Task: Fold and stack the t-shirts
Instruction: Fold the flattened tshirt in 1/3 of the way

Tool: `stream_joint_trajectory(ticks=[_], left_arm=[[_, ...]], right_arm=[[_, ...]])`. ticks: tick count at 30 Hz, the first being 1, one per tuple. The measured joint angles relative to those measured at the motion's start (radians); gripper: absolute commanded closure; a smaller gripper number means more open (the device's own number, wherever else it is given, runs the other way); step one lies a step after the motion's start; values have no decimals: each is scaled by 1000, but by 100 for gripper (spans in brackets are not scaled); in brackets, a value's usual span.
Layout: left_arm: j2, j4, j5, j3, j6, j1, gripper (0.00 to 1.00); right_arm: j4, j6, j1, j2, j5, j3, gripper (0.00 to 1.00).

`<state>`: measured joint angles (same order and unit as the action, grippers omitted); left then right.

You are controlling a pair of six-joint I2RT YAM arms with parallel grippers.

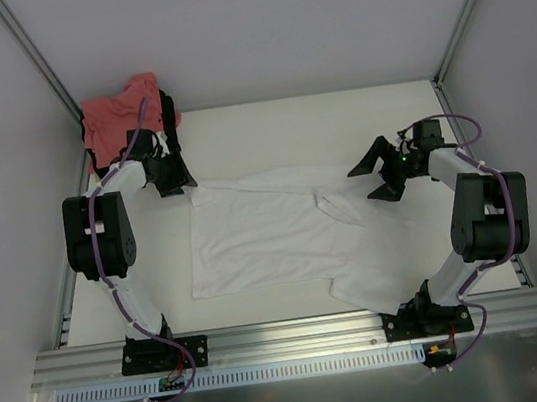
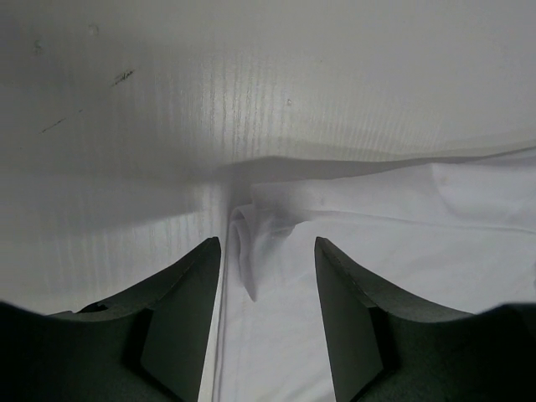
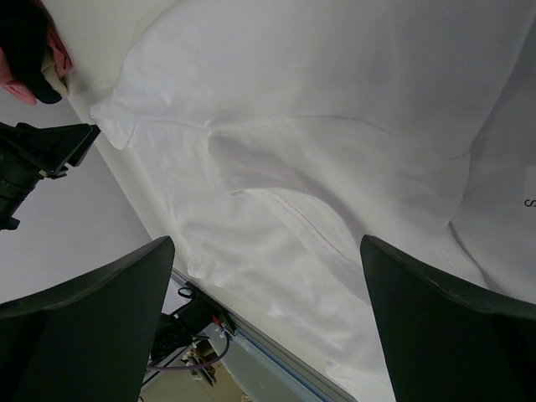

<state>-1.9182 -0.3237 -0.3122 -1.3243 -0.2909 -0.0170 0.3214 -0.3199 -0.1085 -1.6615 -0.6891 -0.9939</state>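
Left gripper (image 2: 268, 251): stands part open, the gap between the jaws moderate, and clamps nothing. Hangs low over the far left corner of the white t-shirt (image 1: 274, 236). Straddles a small rolled bunch of hem that pokes up between the two dark fingers (image 2: 184, 310); cannot tell whether cloth and fingers touch.

Right gripper (image 1: 376, 177): gapes wide and holds nothing. Hovers above the table (image 1: 286, 117) at the right end of the same shirt, apart from the cloth, fingers pointing left across it.

White t-shirt: lies spread flat across the middle of the table, between the two arms. Shows soft wrinkles, a stitched seam in the right wrist view, and one flap reaching toward the near right.

Label (image 3: 529, 188): sits white on the shirt at the right edge of the right wrist view. Carries a few black marks, cut off by the frame edge and impossible to read.

Salmon-pink t-shirt (image 1: 124, 111): lies crumpled in the far left corner, just beyond the left gripper, with the black t-shirt (image 1: 169, 110) bunched against its right side.

Metal rail (image 1: 298, 330): runs along the near edge and carries both arm bases.
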Motion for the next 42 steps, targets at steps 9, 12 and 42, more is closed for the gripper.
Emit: stream_joint_trajectory(ticks=[9, 12, 42], left_arm=[[0, 43, -3, 10, -10, 5, 67], [-2, 58, -17, 9, -13, 5, 68], [-42, 56, -21, 8, -11, 5, 71]], right_arm=[[0, 0, 0, 0, 0, 0, 1], [0, 1, 0, 0, 0, 0, 1], [-1, 3, -6, 0, -9, 0, 1]])
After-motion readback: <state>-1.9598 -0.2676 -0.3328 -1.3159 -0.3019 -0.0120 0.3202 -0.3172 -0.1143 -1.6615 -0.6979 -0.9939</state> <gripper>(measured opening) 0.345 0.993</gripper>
